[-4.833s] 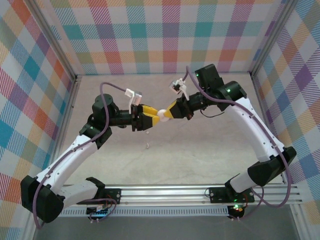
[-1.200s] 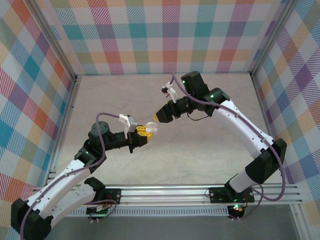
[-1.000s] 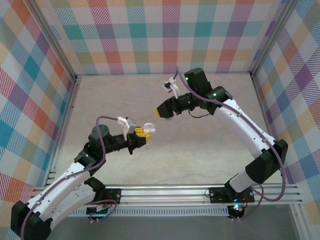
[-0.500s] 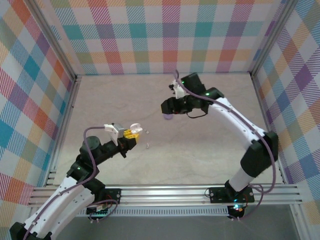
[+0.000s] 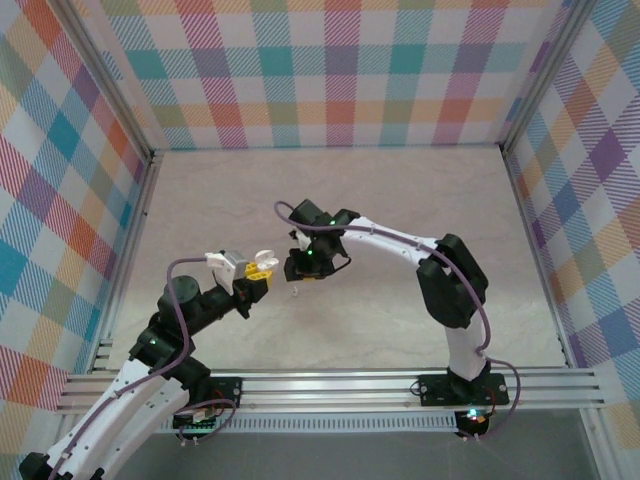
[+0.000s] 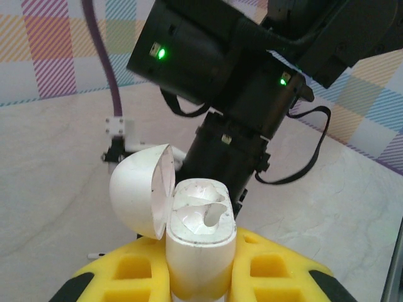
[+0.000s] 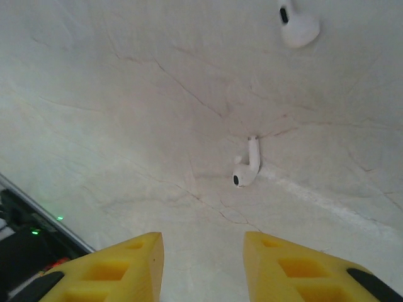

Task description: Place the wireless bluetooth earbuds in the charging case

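Two arms work over a pale, marbled desk [image 5: 420,190] walled in by checked cloth. Farthest left, the left arm [image 5: 150,345] rises from its base at the near edge and reaches up and to the right. Its left claw [image 6: 200,280] is clenched on the charging case [image 6: 200,236]: the yellow fingers [image 6: 135,274] press the white body from both sides, and the case stands upright between them, lifted clear of the desk. The lid [image 6: 141,189] is flipped open and hangs off the left side of the case. The top of the case shows its moulded hollow, and nothing sits in it.

Just right of the case, the right claw [image 7: 203,264] points down at the desk. Its two yellow fingers stand apart with bare desk showing between them, so it is released and grasps nothing. In the right wrist view, the nearer earbud [image 7: 247,165], white, lies flat on the desk ahead of the gap between the fingers, apart from both tips. The farther earbud [image 7: 297,24], also white, lies well beyond it, at the top edge of that view.

Farther right, the right arm [image 5: 450,280] bends back down to its base at the near rail.
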Available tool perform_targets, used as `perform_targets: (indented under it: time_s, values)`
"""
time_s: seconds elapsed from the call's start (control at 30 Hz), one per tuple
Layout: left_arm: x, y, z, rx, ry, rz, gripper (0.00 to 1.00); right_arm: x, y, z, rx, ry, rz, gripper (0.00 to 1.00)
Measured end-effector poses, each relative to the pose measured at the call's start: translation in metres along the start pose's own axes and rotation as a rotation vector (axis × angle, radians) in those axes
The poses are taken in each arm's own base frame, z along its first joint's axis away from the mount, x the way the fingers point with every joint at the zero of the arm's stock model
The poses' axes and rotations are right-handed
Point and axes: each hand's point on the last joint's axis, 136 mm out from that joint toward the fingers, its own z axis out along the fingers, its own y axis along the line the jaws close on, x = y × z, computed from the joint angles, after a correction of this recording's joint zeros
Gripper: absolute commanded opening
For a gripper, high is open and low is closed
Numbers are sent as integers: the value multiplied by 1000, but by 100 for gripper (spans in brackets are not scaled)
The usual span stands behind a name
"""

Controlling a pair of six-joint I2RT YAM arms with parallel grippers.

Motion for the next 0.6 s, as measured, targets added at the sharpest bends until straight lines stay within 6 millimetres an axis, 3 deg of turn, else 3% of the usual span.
perform_targets:
  time_s: [0.33, 0.6]
  values:
    - [3, 1, -2, -6, 10, 6, 0, -6, 2, 39, 122, 55, -122, 42]
    - [3, 1, -2, -6, 10, 6, 0, 2, -36, 52, 290, 116, -171, 47]
